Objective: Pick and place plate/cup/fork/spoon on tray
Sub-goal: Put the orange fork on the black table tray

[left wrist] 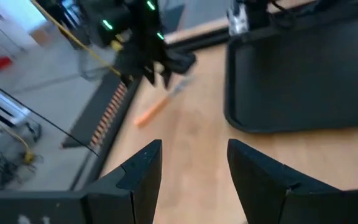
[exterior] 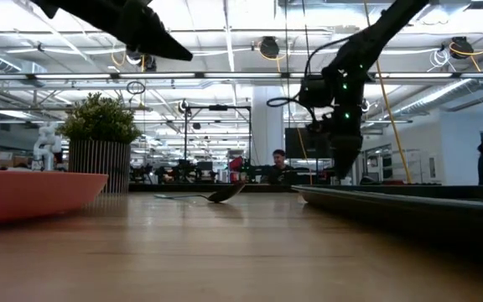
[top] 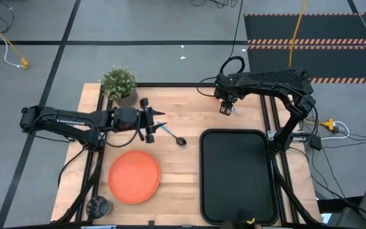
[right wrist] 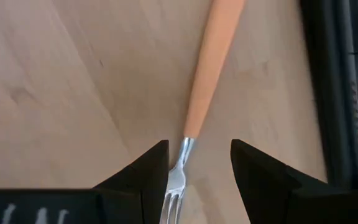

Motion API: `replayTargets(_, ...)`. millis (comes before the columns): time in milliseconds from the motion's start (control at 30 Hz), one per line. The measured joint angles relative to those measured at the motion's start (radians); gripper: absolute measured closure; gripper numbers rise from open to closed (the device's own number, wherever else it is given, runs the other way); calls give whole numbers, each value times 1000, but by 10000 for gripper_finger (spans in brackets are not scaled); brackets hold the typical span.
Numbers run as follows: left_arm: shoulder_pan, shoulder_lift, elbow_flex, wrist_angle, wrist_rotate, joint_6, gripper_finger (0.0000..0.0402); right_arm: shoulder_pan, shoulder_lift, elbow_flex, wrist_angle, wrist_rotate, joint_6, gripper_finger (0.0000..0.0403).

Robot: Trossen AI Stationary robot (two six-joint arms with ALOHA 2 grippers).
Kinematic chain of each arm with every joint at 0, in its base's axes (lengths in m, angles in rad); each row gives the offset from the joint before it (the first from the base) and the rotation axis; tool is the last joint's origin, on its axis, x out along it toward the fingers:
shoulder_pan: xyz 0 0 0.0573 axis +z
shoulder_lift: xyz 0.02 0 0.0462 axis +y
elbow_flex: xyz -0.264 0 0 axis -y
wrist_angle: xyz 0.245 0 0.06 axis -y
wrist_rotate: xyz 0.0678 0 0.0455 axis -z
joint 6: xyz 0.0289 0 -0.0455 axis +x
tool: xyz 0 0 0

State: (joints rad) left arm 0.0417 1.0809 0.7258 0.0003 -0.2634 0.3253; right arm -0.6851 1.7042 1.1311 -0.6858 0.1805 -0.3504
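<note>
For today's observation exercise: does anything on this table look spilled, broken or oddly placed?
Nothing stands out. The plate, spoon and fork lie flat on the wood, the plant stands upright, and the tray sits square.

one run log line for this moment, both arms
right gripper: open, over fork | left gripper: open, above table, near spoon | tray: no plate on it yet

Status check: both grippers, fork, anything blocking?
Right gripper open, fingers straddling the fork, not gripped. Left gripper open above the spoon. Tray empty, nothing blocking.
</note>
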Motion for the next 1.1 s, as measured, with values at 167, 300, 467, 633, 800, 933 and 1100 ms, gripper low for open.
replayTargets(167, 25, 0, 0, 58, 0, 51, 215, -32, 0, -34, 48, -1, -31, 236)
replayTargets(300, 38, 0, 0, 84, 0, 58, 215, -59, 0, -34, 86, -29, -43, 236)
replayTargets(467, 37, 0, 0, 80, 1, 55, 215, -70, 29, -34, 99, -55, -49, 236)
replayTargets(633, 37, 0, 0, 74, 1, 19, 215, -66, 79, -34, 105, -54, -63, 236)
replayTargets(800, 37, 0, 0, 36, 1, 1, 215, -77, 104, -31, 116, -59, -80, 236)
replayTargets(933, 37, 0, 0, 25, 1, -5, 215, -80, 115, -30, 115, -60, -113, 263)
replayTargets(1100, 36, 0, 0, 19, 1, -13, 215, -61, 116, -31, 106, -58, -167, 373)
